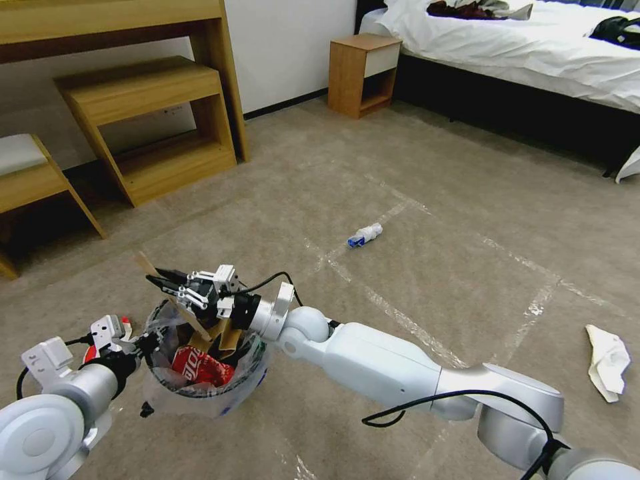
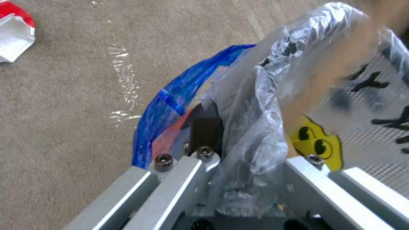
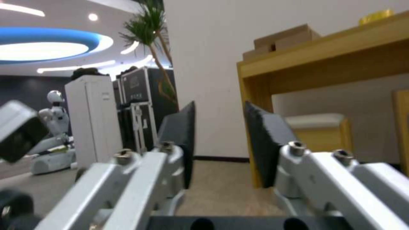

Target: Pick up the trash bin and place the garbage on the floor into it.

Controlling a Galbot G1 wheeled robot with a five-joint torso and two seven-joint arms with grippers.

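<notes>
The trash bin (image 1: pixel 207 390) hangs just above the floor (image 1: pixel 433 200) at the lower left, lined with a clear bag. My left gripper (image 1: pixel 148 343) is shut on its rim. In the left wrist view the left gripper (image 2: pixel 238 140) pinches the dark rim (image 2: pixel 170 105) and bunched bag. Inside lie a crushed red can (image 1: pixel 199 367) and brown paper (image 1: pixel 225 335), with a wooden stick (image 1: pixel 150 270) leaning out. My right gripper (image 1: pixel 163 279) hovers over the bin, open (image 3: pixel 219 127), holding nothing. A white-blue bottle (image 1: pixel 365 235), a white tissue (image 1: pixel 608 360) and a red wrapper (image 2: pixel 12 32) lie on the carpet.
A wooden desk with stepped shelves (image 1: pixel 147 120) and a padded stool (image 1: pixel 27 173) stand at the back left. A nightstand (image 1: pixel 363 73) and a bed (image 1: pixel 533 47) are at the back right. Shiny tape lines (image 1: pixel 400 320) cross the open carpet.
</notes>
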